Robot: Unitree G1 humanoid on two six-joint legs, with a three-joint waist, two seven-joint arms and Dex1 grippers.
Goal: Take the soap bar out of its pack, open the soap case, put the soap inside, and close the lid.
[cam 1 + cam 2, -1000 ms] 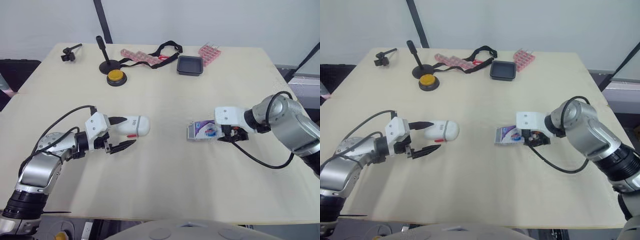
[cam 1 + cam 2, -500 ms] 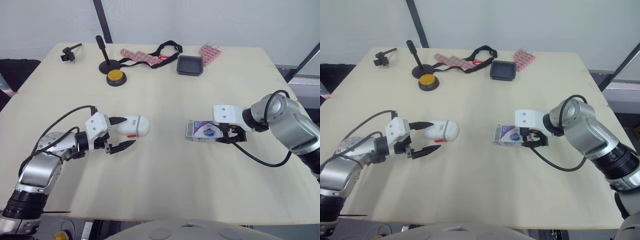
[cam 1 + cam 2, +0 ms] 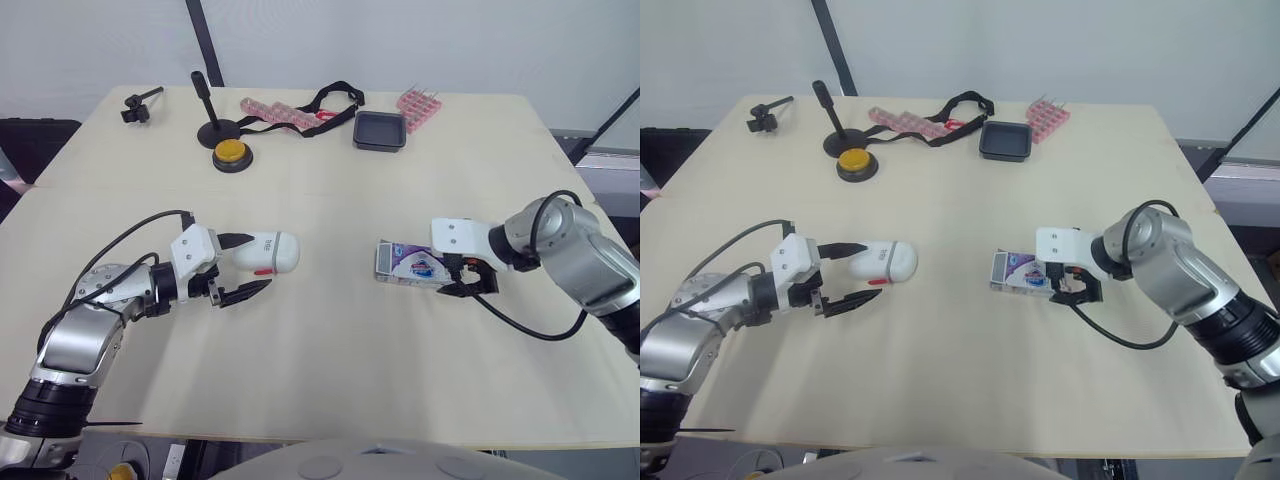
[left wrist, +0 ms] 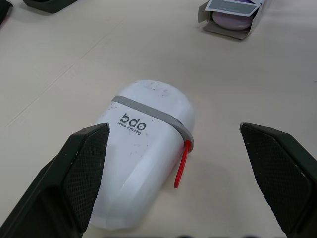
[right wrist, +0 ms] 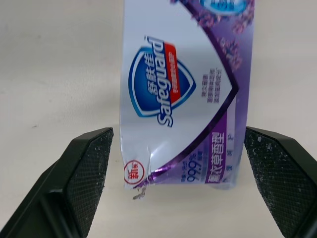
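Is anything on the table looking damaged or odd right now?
The soap pack has a small tear in the edge of the end nearest the right gripper. Its other end is open, with the purple soap bar showing inside. Nothing else stands out.

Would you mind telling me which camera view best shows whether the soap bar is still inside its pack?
The left wrist view: it faces the open end of the soap pack, with the soap bar inside. The right wrist view shows its printed face within the open right gripper; the eye views show it from above.
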